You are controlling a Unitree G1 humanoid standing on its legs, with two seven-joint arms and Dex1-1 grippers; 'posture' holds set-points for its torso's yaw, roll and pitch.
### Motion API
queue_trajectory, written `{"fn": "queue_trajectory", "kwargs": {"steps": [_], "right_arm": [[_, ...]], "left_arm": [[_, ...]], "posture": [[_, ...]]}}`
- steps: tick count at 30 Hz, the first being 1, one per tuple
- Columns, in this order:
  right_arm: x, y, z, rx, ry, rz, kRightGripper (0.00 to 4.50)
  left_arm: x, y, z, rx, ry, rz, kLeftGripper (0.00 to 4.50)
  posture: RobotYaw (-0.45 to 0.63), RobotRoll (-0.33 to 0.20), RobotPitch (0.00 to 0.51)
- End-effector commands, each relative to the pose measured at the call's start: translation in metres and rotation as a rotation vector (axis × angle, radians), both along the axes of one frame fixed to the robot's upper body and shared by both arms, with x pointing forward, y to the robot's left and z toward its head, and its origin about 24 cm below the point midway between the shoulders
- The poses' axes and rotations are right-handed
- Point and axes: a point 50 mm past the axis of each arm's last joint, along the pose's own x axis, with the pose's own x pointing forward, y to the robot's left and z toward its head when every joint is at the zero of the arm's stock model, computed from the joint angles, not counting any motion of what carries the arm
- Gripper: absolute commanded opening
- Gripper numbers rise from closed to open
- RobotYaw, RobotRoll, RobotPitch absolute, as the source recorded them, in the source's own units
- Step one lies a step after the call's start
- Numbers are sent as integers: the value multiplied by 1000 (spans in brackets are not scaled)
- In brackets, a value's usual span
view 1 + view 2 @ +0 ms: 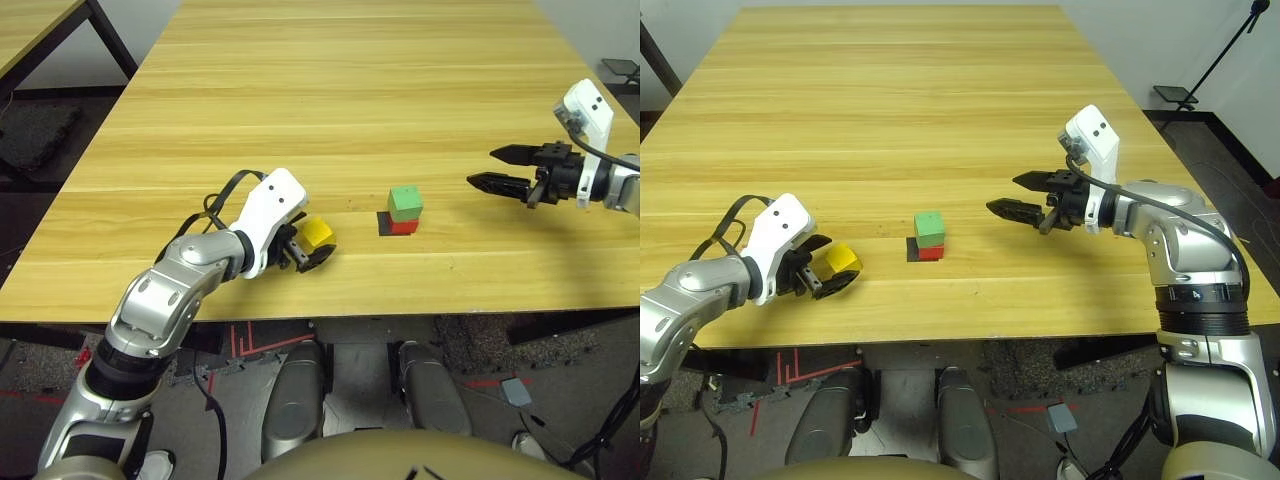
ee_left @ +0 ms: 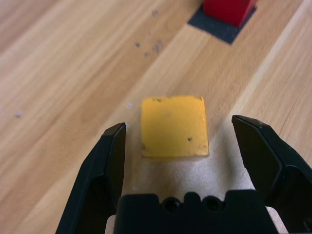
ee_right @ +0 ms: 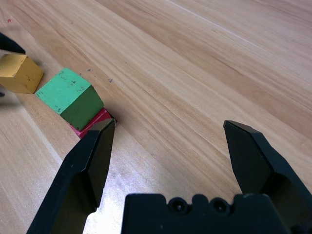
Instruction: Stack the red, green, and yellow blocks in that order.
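Yellow block (image 2: 175,126): between our left gripper's (image 2: 178,141) open jaws
Green block (image 1: 405,203): on red block (image 1: 403,227)
Right gripper (image 1: 1032,197): open, right

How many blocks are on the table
3. The red block sits on the black patch, the green one is on top of it, and the yellow one is between the left gripper's open fingers.
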Motion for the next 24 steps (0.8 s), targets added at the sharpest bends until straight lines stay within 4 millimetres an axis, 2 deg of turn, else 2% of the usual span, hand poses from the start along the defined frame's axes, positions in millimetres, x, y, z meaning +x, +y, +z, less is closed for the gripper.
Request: {"fn": "queue_trajectory", "kwargs": {"steps": [1,4,7,11,15,20,24], "right_arm": [[-1,-2,4,5,-18,3,4500],[-3,-1,4,7,-19,35,4500],[-7,-2,3,4,-12,71,4500],[-15,-3,3,5,12,162,4500],[-22,-2,6,8,25,267,4500],[-24,-1,7,-5,21,310,4500],[-23,0,7,-7,15,319,4500]], "left_arm": [[3,-1,-9,9,6,12,4438],[9,0,-13,-5,-6,31,4438],[17,0,-8,-19,-46,24,3502],[27,-3,17,-59,-81,-37,2083],[33,-16,53,-133,-97,-203,2075],[44,-43,100,-146,-138,-421,2075],[49,-64,114,-138,-132,-518,2075]], "posture": [[125,-82,121],[124,-81,121],[118,-81,121],[113,-77,122],[112,-74,122],[106,-67,123],[96,-61,123]]}}
